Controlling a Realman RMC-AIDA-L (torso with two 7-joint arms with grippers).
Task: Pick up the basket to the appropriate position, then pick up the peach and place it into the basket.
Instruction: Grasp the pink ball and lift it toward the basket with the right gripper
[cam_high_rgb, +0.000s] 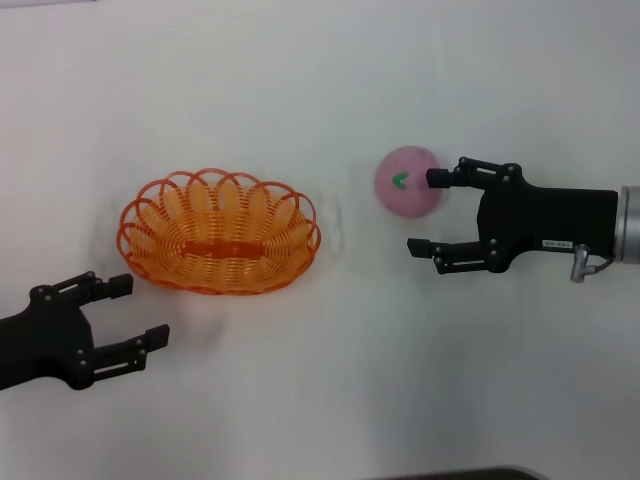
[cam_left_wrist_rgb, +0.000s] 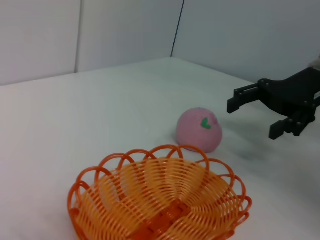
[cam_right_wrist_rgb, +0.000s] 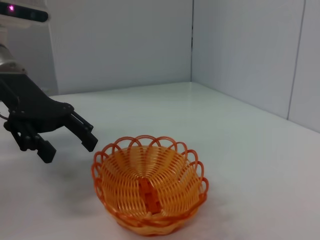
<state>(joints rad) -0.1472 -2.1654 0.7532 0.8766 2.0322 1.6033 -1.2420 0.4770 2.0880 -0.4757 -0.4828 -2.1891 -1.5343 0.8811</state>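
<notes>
The orange openwork basket rests on the white table, left of centre, with nothing in it. It also shows as the basket in the left wrist view and the basket in the right wrist view. The pink peach with its green leaf mark lies right of the basket, a hand's width away. My right gripper is open just right of the peach, one fingertip close beside it. In the left wrist view the right gripper hangs apart from the peach. My left gripper is open near the basket's front left, holding nothing.
White walls close off the table at the back and side. A dark edge shows at the table's front. In the right wrist view the left gripper hovers beside the basket.
</notes>
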